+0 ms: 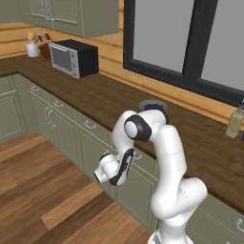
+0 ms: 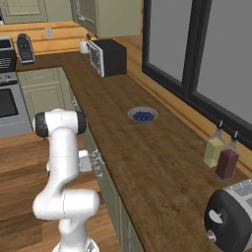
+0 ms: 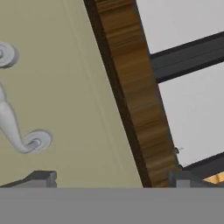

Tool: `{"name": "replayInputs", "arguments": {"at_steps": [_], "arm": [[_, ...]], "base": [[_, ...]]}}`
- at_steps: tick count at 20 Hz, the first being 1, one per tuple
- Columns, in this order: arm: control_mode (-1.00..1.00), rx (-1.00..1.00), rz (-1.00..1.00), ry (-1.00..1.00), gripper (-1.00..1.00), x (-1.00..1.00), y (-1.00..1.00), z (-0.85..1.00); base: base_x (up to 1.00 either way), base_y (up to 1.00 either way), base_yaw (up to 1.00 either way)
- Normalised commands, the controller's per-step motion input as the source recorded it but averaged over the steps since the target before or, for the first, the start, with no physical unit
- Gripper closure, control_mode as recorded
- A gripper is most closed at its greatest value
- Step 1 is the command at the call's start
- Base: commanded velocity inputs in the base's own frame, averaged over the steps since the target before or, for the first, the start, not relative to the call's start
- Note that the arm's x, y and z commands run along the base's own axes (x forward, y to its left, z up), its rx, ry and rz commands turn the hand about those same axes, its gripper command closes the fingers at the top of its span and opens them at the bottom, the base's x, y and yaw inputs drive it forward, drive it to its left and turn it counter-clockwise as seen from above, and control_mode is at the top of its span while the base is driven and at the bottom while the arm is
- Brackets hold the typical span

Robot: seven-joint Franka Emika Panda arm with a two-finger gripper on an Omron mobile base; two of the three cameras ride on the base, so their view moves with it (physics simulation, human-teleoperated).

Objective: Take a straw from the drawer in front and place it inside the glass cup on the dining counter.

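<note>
Facing: your gripper (image 3: pixel 113 179) points at the sage-green drawer (image 3: pixel 78 109) front, close up.
Gripper: fingers spread wide, holding nothing.
Handle: silver bar handle (image 3: pixel 13 118) left of the gripper, untouched.
Surface: dark wood edge (image 3: pixel 135 96) just right of the gripper.

- One microwave (image 1: pixel 75 58) sat on the worktop (image 1: pixel 109 100), black with a silver door.
- One bowl (image 2: pixel 142 116) of dark blue berries stood mid-counter.
- Two bottles stood side by side near the window: one pale yellow bottle (image 2: pixel 214 149) and one dark red bottle (image 2: pixel 227 161).
- One black toaster (image 2: pixel 230 216) was at the near right.
- One white utensil crock (image 1: pixel 32 48) was by the microwave, with one brown holder (image 1: pixel 45 50) beside it.
- One silver bar handle (image 3: pixel 11 117) showed on the sage drawer front (image 3: pixel 65 96).
- One stove (image 2: pixel 11 93) stood at the far left.
</note>
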Motion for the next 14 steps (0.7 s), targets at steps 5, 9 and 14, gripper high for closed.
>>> {"name": "replayInputs", "arguments": {"at_steps": [5, 9, 14], "arm": [[-1.0, 0.0, 0.0, 0.0, -1.0, 0.56, 0.0, -0.12], [-1.0, 0.0, 0.0, 0.03, -1.0, 0.36, 0.0, -0.4], [-1.0, 0.0, 0.0, 0.08, -1.0, 0.21, 0.0, -0.49]], "base": [[0.0, 0.0, 0.0], [0.0, 0.0, 0.0], [0.0, 0.0, 0.0]]}}
